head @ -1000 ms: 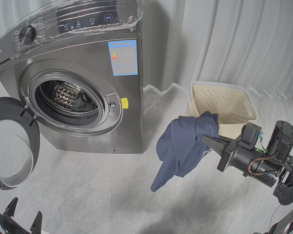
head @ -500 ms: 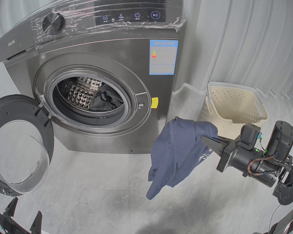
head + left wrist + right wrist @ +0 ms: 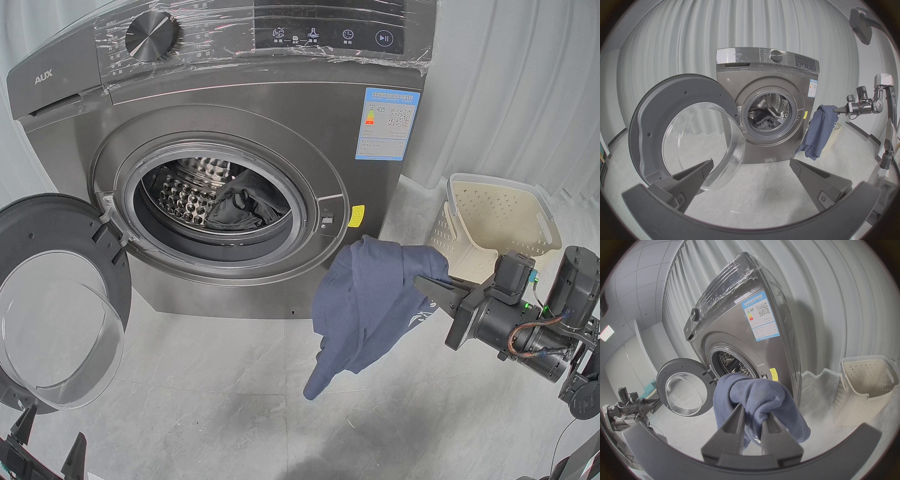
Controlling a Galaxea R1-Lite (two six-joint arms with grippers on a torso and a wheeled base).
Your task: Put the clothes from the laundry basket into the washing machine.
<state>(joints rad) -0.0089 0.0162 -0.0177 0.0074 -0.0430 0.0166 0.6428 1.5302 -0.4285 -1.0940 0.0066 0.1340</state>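
While gripping the navy garment (image 3: 369, 300) in the closed right gripper (image 3: 422, 285) at centre-right, has turned camera toward the washing machine (image 3: 250, 100), open drum now centre-left. Keeps left gripper (image 3: 53, 428) spread open, lower left. Leaves laundry basket (image 3: 500, 182), upper right, seemingly empty; probably needs only the carry into the drum.

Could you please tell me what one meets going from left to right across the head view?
The open washer door → dark clothes in the drum → navy garment → laundry basket.
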